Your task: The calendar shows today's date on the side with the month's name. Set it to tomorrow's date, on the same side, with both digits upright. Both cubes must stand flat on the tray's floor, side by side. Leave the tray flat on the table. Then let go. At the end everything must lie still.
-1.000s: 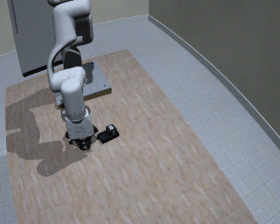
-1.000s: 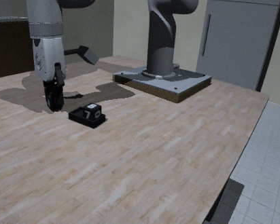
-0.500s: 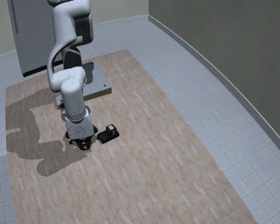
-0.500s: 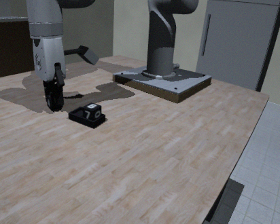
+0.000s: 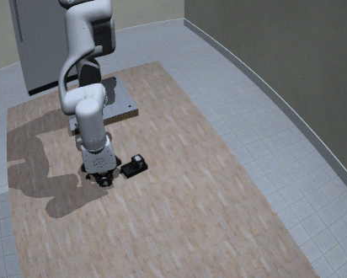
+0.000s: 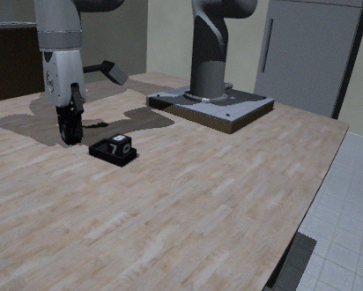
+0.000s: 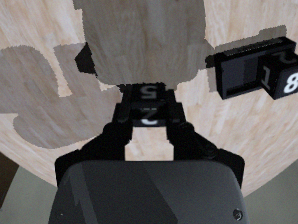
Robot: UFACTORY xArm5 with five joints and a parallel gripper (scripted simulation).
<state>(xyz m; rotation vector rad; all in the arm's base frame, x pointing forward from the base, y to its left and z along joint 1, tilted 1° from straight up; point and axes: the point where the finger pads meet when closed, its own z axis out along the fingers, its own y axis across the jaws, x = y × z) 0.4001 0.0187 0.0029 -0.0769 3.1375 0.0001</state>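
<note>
The black tray point(image 5: 134, 171) point(image 6: 105, 156) point(image 7: 220, 81) stands flat on the table. One black cube point(image 5: 137, 160) point(image 6: 122, 144) point(image 7: 279, 79) stands in one half of it; the other half is empty. The exterior view shows 8 on its top and 7 and 0 on its sides; the wrist view shows 8, 1 and part of what looks like a 2. My gripper point(image 5: 104, 181) point(image 6: 71, 138) point(image 7: 149, 100), low beside the tray's empty end, is shut on the second black cube point(image 7: 148, 103), which shows an upside-down 5 and a 2. Its height above the table and the month's name cannot be made out.
The robot's base plate point(image 5: 120, 105) point(image 6: 232, 116) lies behind the tray on the wooden table point(image 5: 178, 202) point(image 6: 173, 198). The arm's shadow falls around the gripper. A grey cabinet point(image 5: 47, 42) point(image 6: 309, 53) stands beyond the table.
</note>
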